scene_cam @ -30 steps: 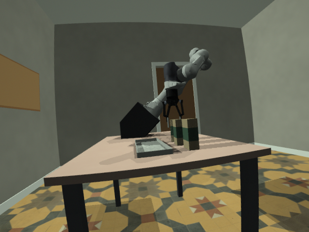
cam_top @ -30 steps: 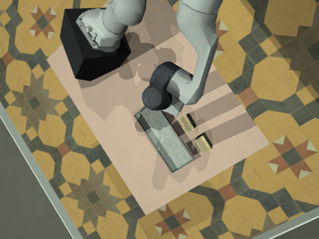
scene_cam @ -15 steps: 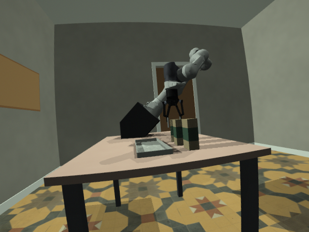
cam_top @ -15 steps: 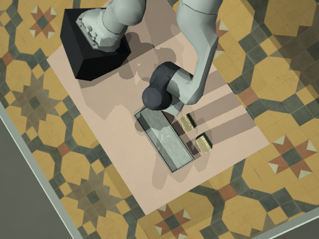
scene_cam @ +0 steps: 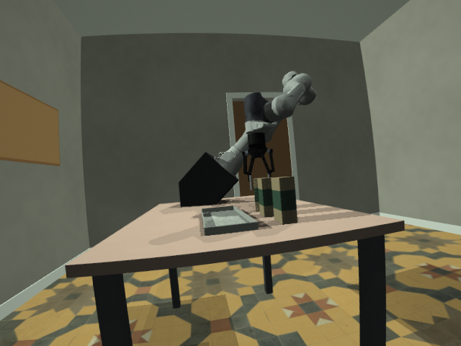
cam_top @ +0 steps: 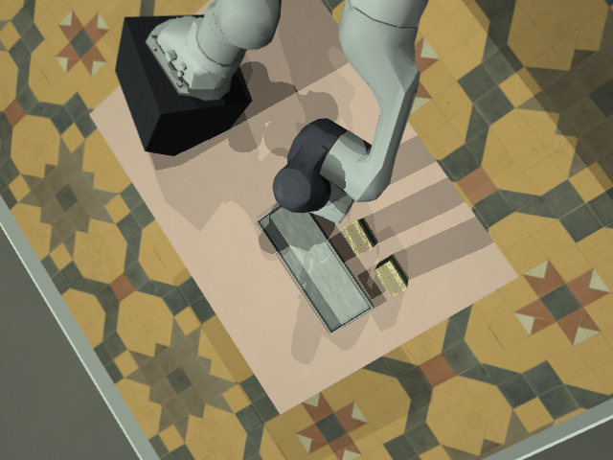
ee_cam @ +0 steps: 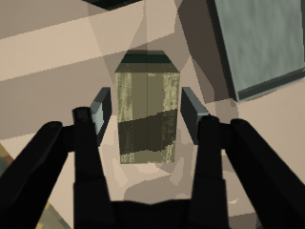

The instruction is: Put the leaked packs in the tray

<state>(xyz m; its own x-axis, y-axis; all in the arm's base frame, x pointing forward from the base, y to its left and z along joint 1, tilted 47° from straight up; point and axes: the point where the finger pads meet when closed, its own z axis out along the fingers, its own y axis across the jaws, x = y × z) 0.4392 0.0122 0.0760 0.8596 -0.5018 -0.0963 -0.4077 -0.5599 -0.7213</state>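
Observation:
Three tan and dark green coffee packs stand in a row beside the tray. In the top view I see the middle pack (cam_top: 357, 236) and the near pack (cam_top: 391, 276); my wrist hides the far one. The side view shows the near pack (scene_cam: 284, 199), the middle pack (scene_cam: 265, 196) and a sliver of the far pack (scene_cam: 256, 193). My gripper (scene_cam: 259, 174) hangs over the far pack. In the wrist view the gripper (ee_cam: 147, 116) is open, its pads on either side of the far pack (ee_cam: 148, 112) with a small gap on each side. The grey tray (cam_top: 314, 268) lies empty.
The arm's black base block (cam_top: 172, 99) stands at the back of the table. The tray (scene_cam: 227, 219) lies just left of the pack row, and its corner shows in the wrist view (ee_cam: 264, 43). The table edge runs well behind the packs.

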